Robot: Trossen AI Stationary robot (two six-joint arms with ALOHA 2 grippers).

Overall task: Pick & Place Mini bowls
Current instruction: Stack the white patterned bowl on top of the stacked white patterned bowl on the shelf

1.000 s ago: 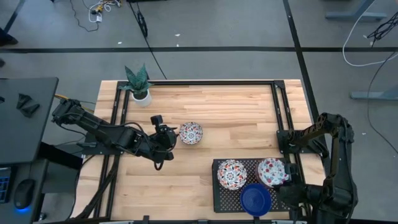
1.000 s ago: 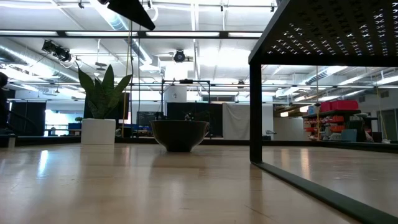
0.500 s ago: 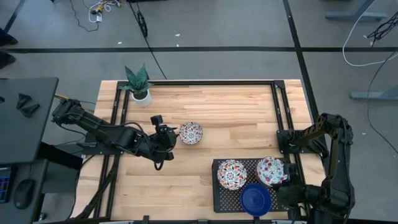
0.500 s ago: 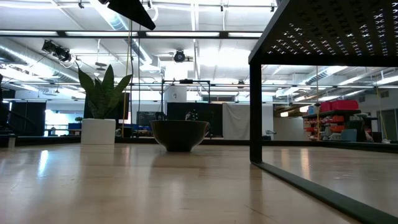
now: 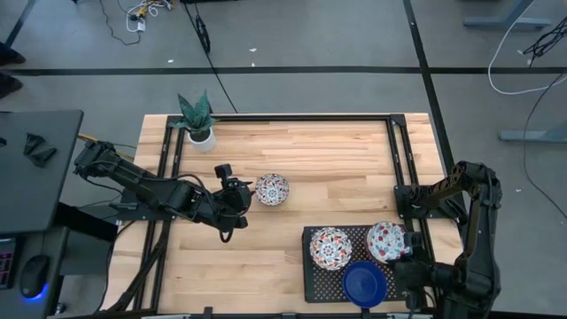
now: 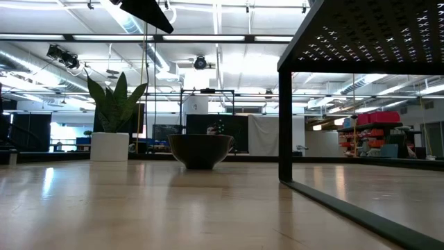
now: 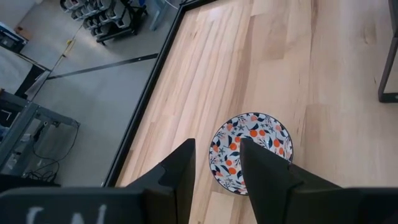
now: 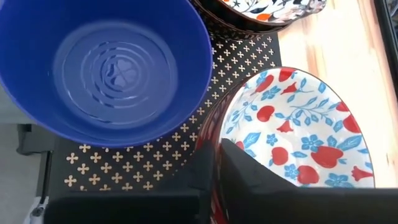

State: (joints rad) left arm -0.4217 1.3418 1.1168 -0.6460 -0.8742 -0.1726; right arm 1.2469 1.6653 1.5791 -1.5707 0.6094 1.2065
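Observation:
Three mini bowls show on the black perforated tray [image 5: 312, 282]: a floral one [image 5: 330, 248], a cobalt blue one [image 5: 364, 284] and a red-and-blue floral one [image 5: 387, 241]. My right gripper [image 5: 408, 260] is at the last bowl's near-right rim, shut on it. A fourth floral bowl [image 5: 272, 190] rests by its base on the bare wood. My left gripper [image 5: 243, 197] is open just left of it. In the left wrist view this bowl [image 7: 252, 152] lies just beyond the spread fingers, and I see no touch. My right gripper [image 8: 217, 168] pinches the rim [image 8: 217, 134] of the red-and-blue floral bowl [image 8: 298, 130], one finger inside the hollow and one outside. The bowl's underside is on the tray.
A small white pot with a green plant [image 5: 198, 124] stands at the table's far left corner. The tray stands raised on thin legs [image 6: 284, 125] at the near right. Black rails run along the table's left [image 5: 168, 168] and right [image 5: 396, 159] sides. Bare wood lies between bowl and tray.
My right arm has sunk slightly at the tray's right end. The left arm and the bowl on the wood have kept still.

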